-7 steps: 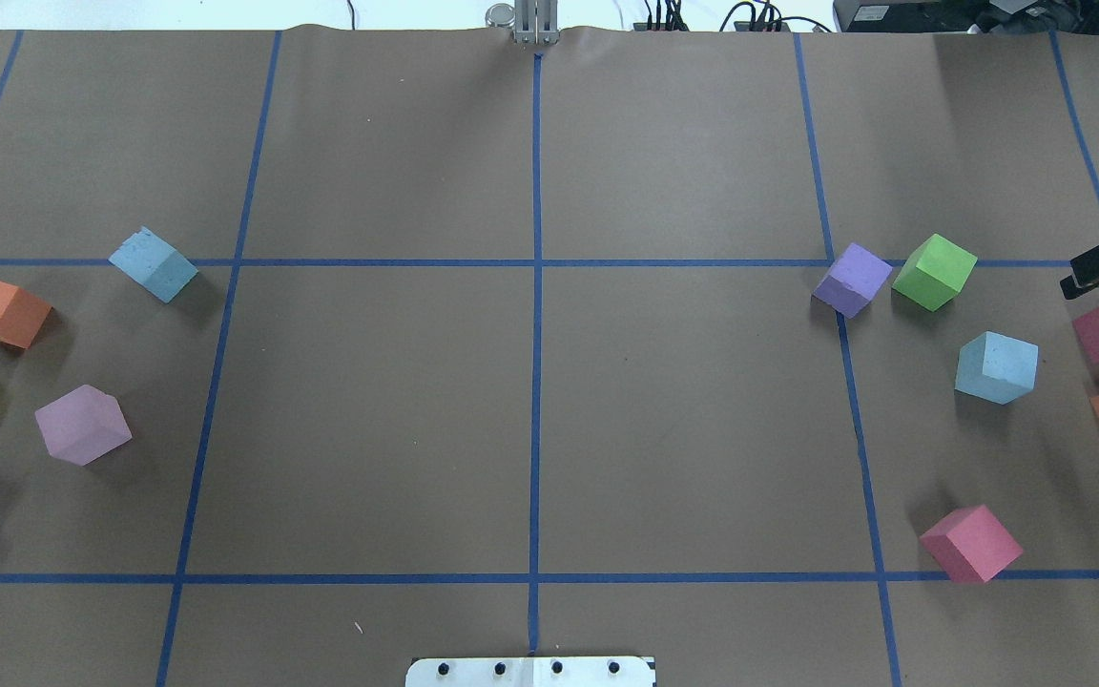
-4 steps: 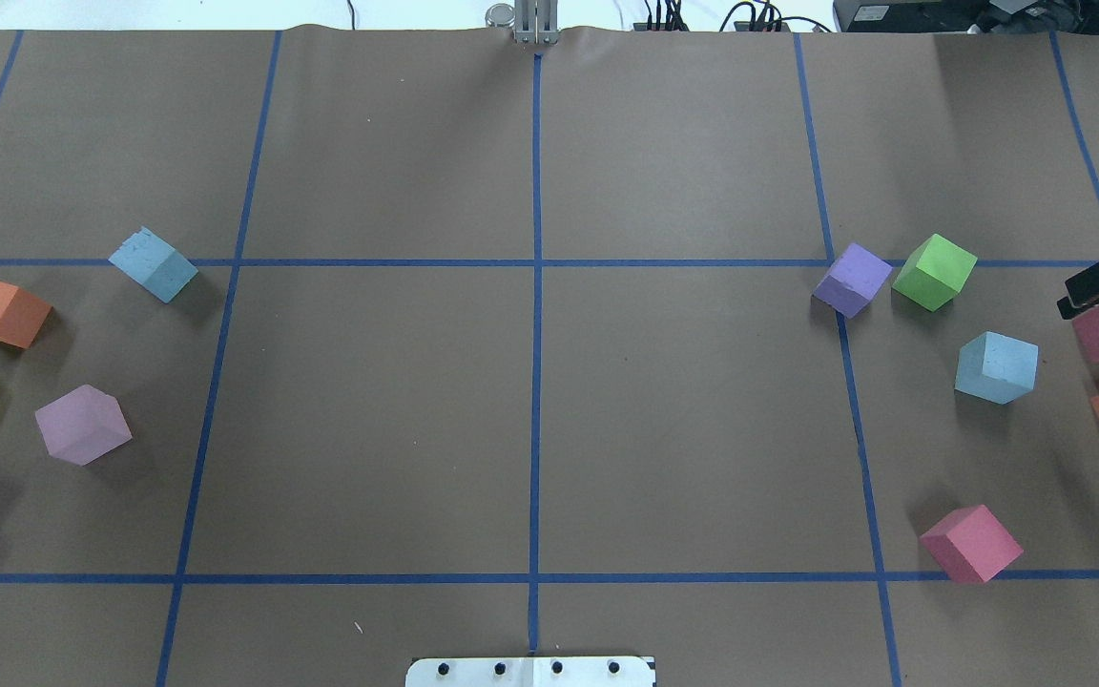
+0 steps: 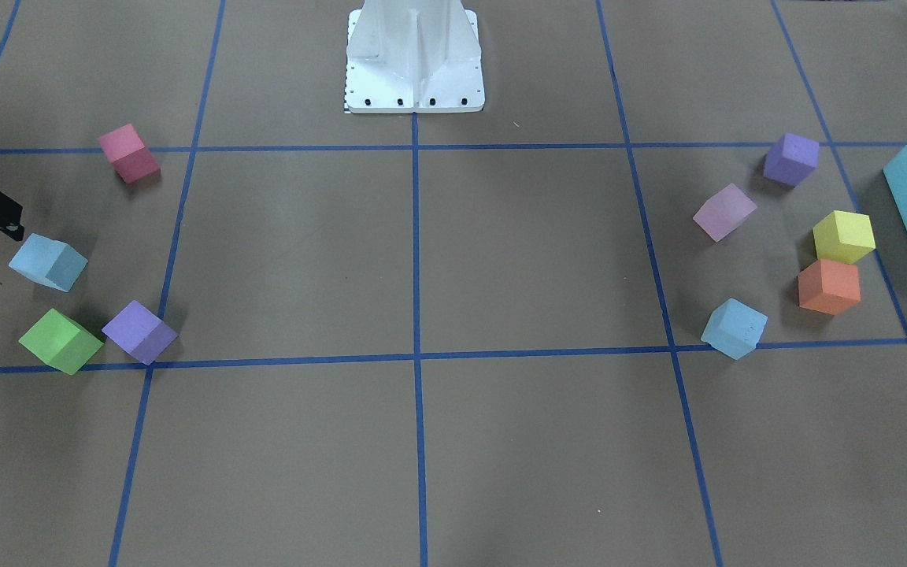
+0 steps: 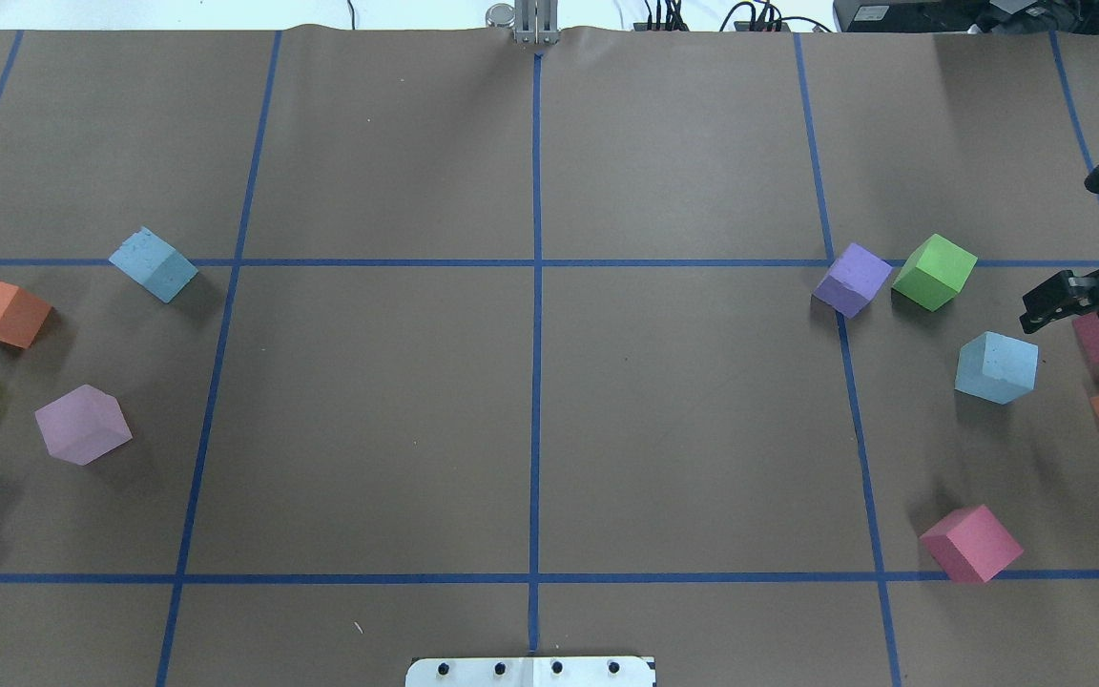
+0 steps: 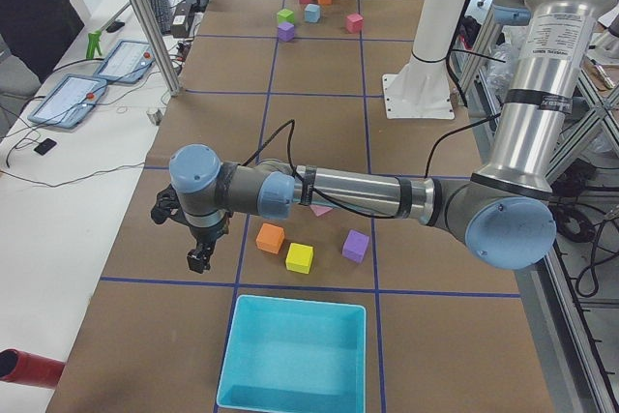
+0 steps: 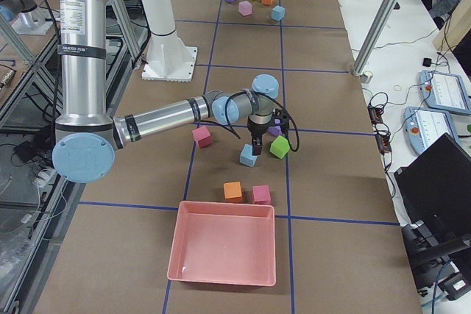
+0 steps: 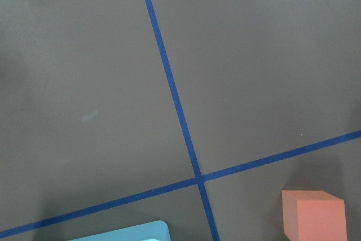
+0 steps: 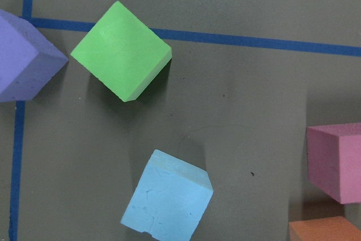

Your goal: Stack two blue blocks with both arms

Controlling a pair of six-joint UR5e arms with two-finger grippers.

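The right jaws stand spread, hanging close over a blue block (image 4: 996, 367) near the right edge of the surface (image 4: 368, 429), beside a green block (image 4: 934, 272). Whether the left jaws are spread or clenched cannot be told; they hang near the left edge, by an orange block (image 5: 270, 237). The other blue block (image 4: 154, 264) lies nearby.
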